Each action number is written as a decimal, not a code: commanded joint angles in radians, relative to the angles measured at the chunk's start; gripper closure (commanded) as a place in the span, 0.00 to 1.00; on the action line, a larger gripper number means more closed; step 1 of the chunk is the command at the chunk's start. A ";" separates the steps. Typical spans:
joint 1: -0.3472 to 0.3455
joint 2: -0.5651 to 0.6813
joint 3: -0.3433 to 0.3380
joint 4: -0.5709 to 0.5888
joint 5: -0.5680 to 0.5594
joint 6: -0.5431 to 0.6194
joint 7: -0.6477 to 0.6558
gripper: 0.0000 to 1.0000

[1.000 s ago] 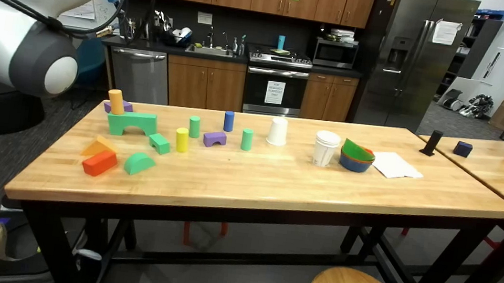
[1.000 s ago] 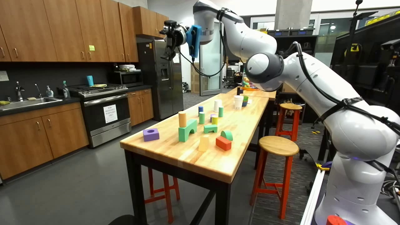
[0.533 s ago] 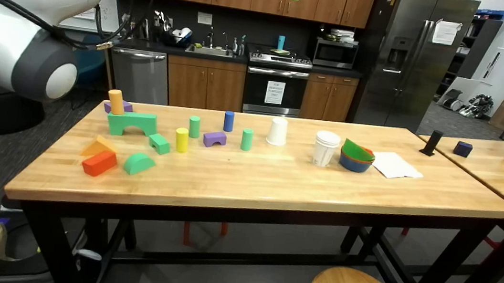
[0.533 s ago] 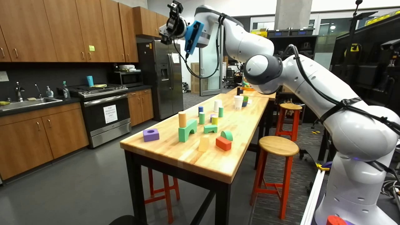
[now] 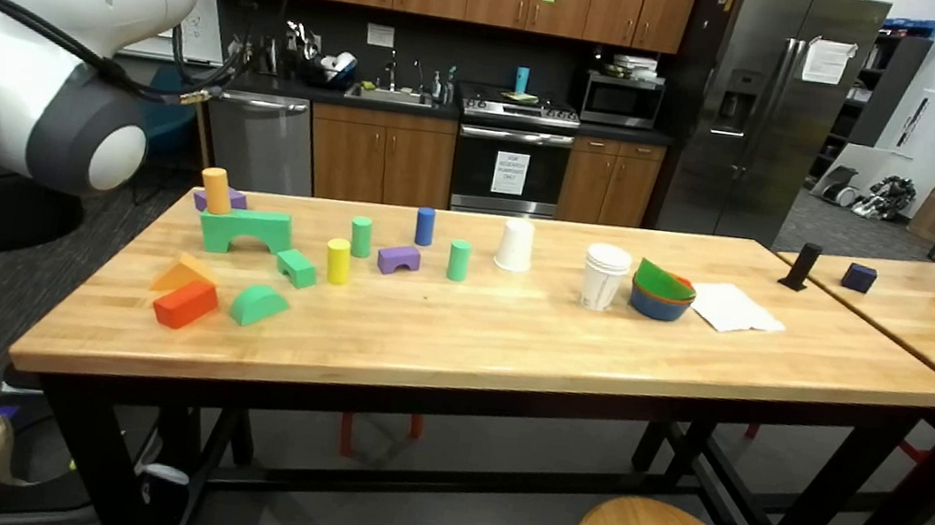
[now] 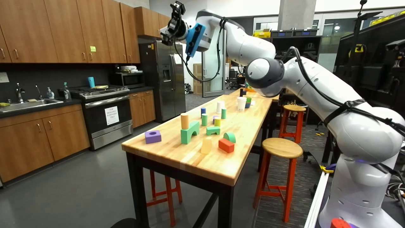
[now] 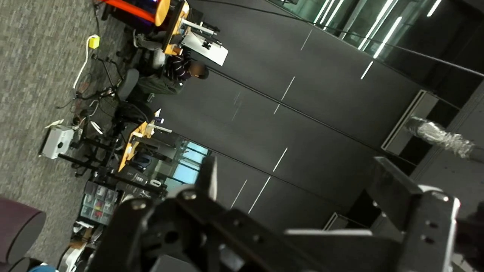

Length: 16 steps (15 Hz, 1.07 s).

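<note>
Orange cylinder (image 6: 184,120) stands upright on the green arch (image 6: 187,131), at the arch's 11 o'clock in an exterior view; both sit toward the 7 o'clock end of the wooden tabletop (image 6: 177,152). From the arch in that view we've got the purple block (image 6: 153,137) at 9 o'clock, well apart, & the red block (image 6: 226,145) at 4 o'clock. Our gripper (image 7: 296,172) hangs high up, same view, approx 12 o'clock from the arch, jaws spread wide w/ nothing btwn them & touching none of these. We judge all four light & fairly stiff, prob foam or painted wood (can't tell which), matte, so not v slippery & hard to break. Cylinder: we'd pinch its round sides abt mid-height, coming from 12, gently b/c it's only perched & a nudge could tip it. Arch: we'd hold the crown across its flat faces, pref w/ the cylinder off. Red block: across its narrow width. White cup (image 5: 514,246), at 3 o'clock from the arch in an exterior view, looks thin & dentable; we'd squeeze it lightly
</note>
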 commanded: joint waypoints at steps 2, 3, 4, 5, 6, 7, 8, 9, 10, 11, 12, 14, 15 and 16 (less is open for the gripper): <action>0.019 -0.057 -0.153 -0.016 -0.098 -0.016 -0.052 0.00; 0.024 -0.063 -0.177 -0.015 -0.128 -0.019 -0.064 0.00; 0.026 -0.071 -0.196 -0.013 -0.160 -0.026 -0.073 0.00; 0.030 -0.078 -0.215 -0.011 -0.195 -0.031 -0.086 0.00; 0.032 -0.086 -0.230 -0.008 -0.229 -0.038 -0.097 0.00; 0.035 -0.092 -0.246 -0.003 -0.269 -0.039 -0.115 0.00; 0.038 -0.099 -0.259 0.001 -0.308 -0.040 -0.132 0.00; 0.039 -0.107 -0.270 0.005 -0.350 -0.043 -0.149 0.00; 0.042 -0.115 -0.281 0.010 -0.392 -0.048 -0.169 0.00; 0.044 -0.123 -0.289 0.011 -0.439 -0.057 -0.195 0.00; 0.047 -0.133 -0.295 0.012 -0.487 -0.069 -0.217 0.00; 0.054 -0.149 -0.305 0.013 -0.588 -0.096 -0.266 0.00; 0.057 -0.156 -0.309 0.013 -0.642 -0.106 -0.297 0.00; 0.063 -0.163 -0.313 0.014 -0.699 -0.110 -0.328 0.00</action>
